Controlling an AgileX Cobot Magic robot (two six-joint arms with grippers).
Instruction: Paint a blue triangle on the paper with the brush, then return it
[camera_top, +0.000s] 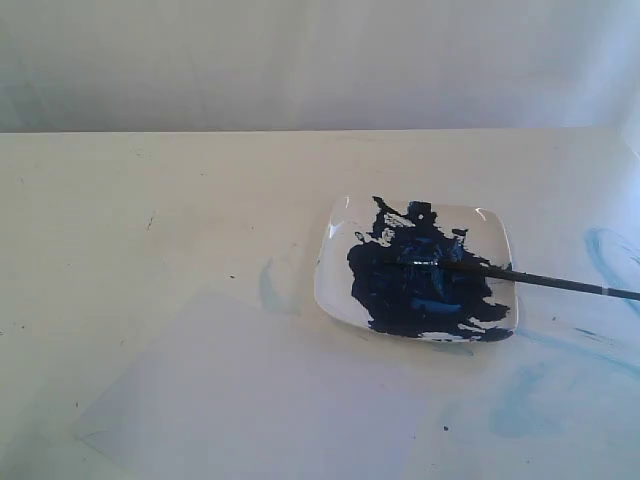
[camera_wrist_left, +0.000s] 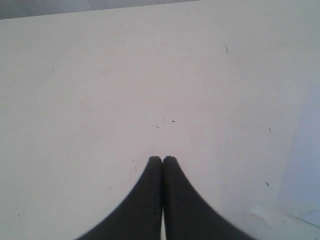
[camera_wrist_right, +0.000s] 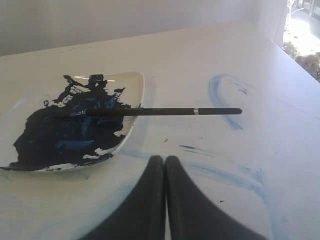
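Right end effector (camera_wrist_right: 165, 159): fingers pressed together, nothing in them, near the brush (camera_wrist_right: 165, 111) handle but clear of it. Left end effector (camera_wrist_left: 162, 159): same, closed and empty, over bare table (camera_wrist_left: 100, 75).

Brush lies with its bristles in the paint (camera_top: 400, 290) on the plate (camera_top: 497, 238). Its handle is propped on the rim and sticks out over the table toward the right arm. Paper (camera_top: 250, 390) is on the far side of the plate from that arm, near it. Nothing painted on it that I can see, so I'd say painting hasn't started.

Risks:
- Thin handle balanced on the rim. An off-centre or closed-finger approach could roll it or flick paint out.
- Loaded tip likely drips on the way across to the paper.
- Paper looks loose, so stroke drag could slide it.
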